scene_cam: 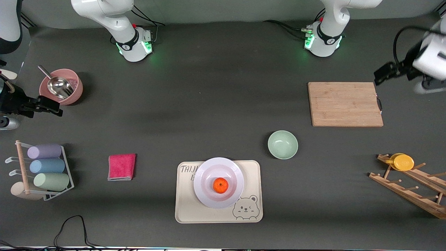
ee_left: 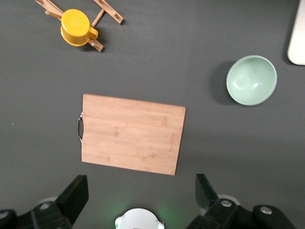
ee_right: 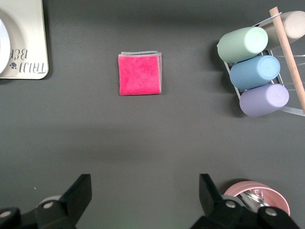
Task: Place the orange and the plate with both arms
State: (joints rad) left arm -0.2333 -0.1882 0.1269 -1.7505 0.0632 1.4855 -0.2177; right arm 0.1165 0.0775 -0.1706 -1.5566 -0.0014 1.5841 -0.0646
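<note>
The orange (scene_cam: pixel 220 185) sits in the plate (scene_cam: pixel 218 182) on the tray (scene_cam: pixel 251 174), well apart from both released tools, left tool (scene_cam: pixel 385 74) and right tool (scene_cam: pixel 43 106), each over its own end of the worktop (scene_cam: pixel 209 104), neither clearly nearer.

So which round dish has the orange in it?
The white plate on the bear tray holds the orange. The green bowl holds nothing, and the pink bowl holds only a metal scoop.

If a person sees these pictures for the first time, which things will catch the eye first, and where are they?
The bright orange stands out first: it sits in the middle of the white plate, which rests on the cream bear tray near the front camera. Next comes the pink cloth, beside the tray toward the right arm's end. Both grippers, left gripper and right gripper, hang open at the table's ends.
</note>
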